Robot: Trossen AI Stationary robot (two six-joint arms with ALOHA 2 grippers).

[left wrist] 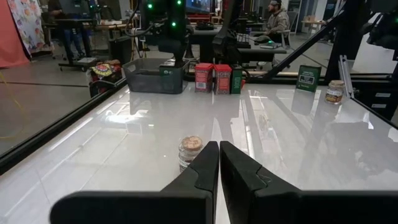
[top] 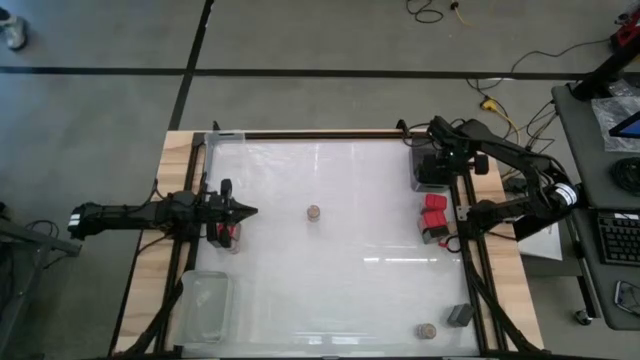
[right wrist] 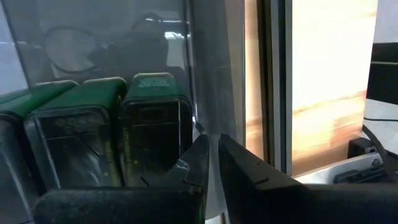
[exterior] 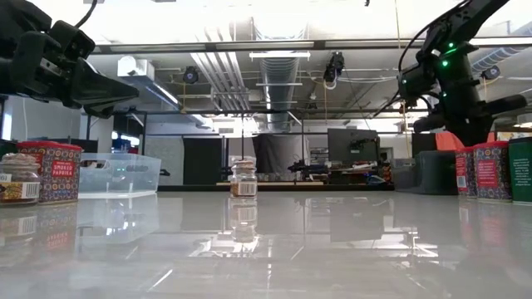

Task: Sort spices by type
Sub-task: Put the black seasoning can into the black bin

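Note:
A round tan-topped jar [top: 313, 212] stands alone on its base mid-table, straight ahead of my left gripper [left wrist: 218, 147], which is shut and raised near the left edge [top: 247, 211]. Below that arm stand a red tin [exterior: 50, 170] and another jar [exterior: 18, 178]. Two red tins [top: 433, 218] stand by the right edge. My right gripper [right wrist: 213, 142] is shut and hovers over a grey tray [top: 428, 172] holding dark green-black tins [right wrist: 151, 127] standing upright. A black box [top: 458, 315] and a jar [top: 425, 330] sit at the near right corner.
One clear plastic tray [top: 205, 305] lies at the near left corner and another [top: 225, 140] at the far left corner. A black frame rail [top: 465, 240] runs along the right edge. The glossy white tabletop [top: 350, 290] stretches between the centre jar and the right-hand tins.

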